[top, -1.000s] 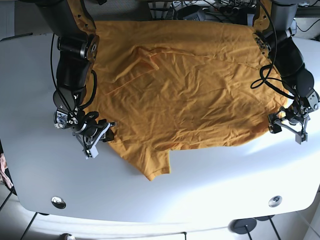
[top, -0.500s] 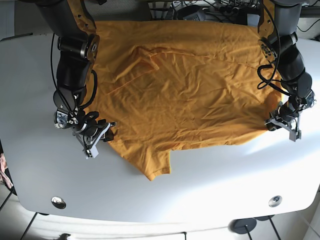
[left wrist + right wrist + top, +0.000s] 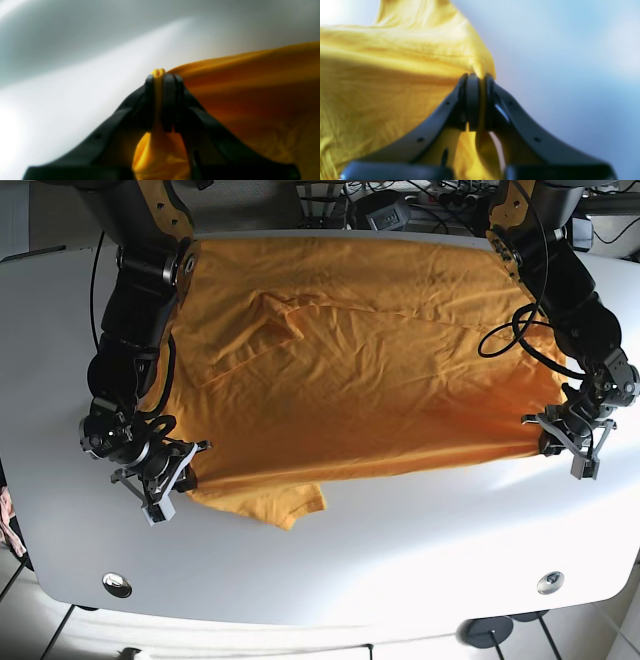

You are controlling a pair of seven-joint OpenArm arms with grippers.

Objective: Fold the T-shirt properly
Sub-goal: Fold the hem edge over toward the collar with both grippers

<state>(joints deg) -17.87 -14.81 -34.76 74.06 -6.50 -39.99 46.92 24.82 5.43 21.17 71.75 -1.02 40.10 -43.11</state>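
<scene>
An orange T-shirt [image 3: 370, 360] lies spread and wrinkled across the white table, with a sleeve [image 3: 290, 505] sticking out at its near edge. My left gripper [image 3: 560, 442] sits at the shirt's right edge, shut on a pinch of orange fabric [image 3: 158, 75] that shows between its black fingers [image 3: 168, 100]. My right gripper [image 3: 175, 470] is at the shirt's near left corner, shut on the cloth [image 3: 482, 72], which bunches between its fingers [image 3: 472, 100]. The T-shirt [image 3: 382, 75] stretches away to the left in the right wrist view.
The white table [image 3: 400, 550] has two round metal inserts near its front edge [image 3: 117, 584] [image 3: 549, 582]. Cables and equipment [image 3: 400, 205] lie behind the table's far edge. Both arms reach down over the shirt's left and right sides.
Both grippers have pulled toward the near edge, the right one also outward to the left. The shirt has been lifted at its near edge and drawn nearer, and its sleeve has shifted toward the left.
</scene>
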